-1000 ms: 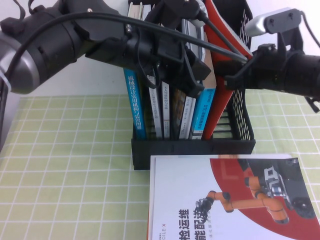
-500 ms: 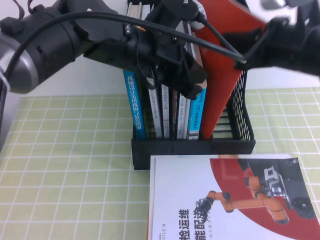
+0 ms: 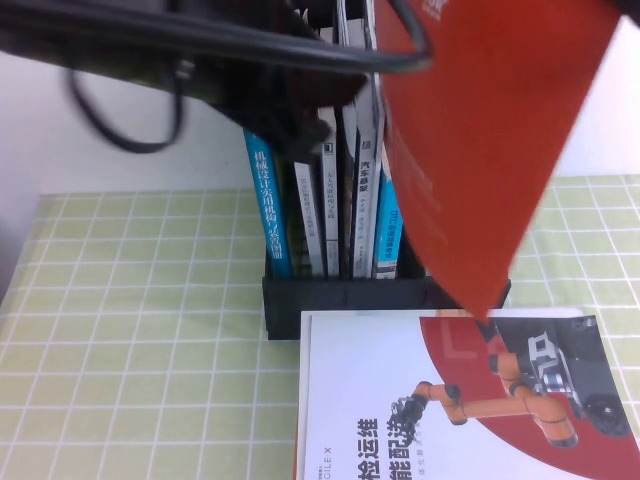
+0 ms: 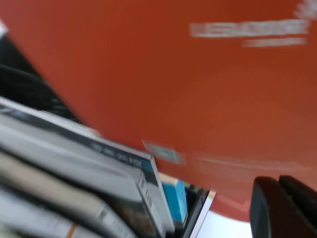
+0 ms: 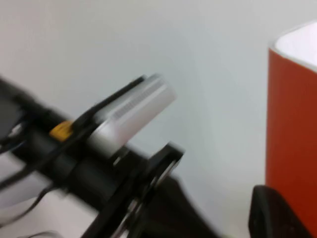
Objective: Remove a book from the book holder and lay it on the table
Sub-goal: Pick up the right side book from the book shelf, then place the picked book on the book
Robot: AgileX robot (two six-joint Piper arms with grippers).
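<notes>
"How many books can you see, and where are they?"

"One large thin red soft booklet [image 3: 490,150] hangs tilted in the air, above the right end of the tall black plastic file rack [image 3: 340,295]. Its lowest corner points down at the rack's front edge. One white-and-red book with an orange robot arm on it [image 3: 450,400] lies flat on the light green checked table cloth [image 3: 130,350], just in front of the rack. Inside the rack stand two blue-spined books [image 3: 268,210], with several pale and dark ones upright between them."

"And your grippers?"

"My left gripper [image 4: 285,208] is close under the red cover, above the upright books. My right gripper [image 5: 277,213] holds the booklet's edge. Both are closed."
</notes>
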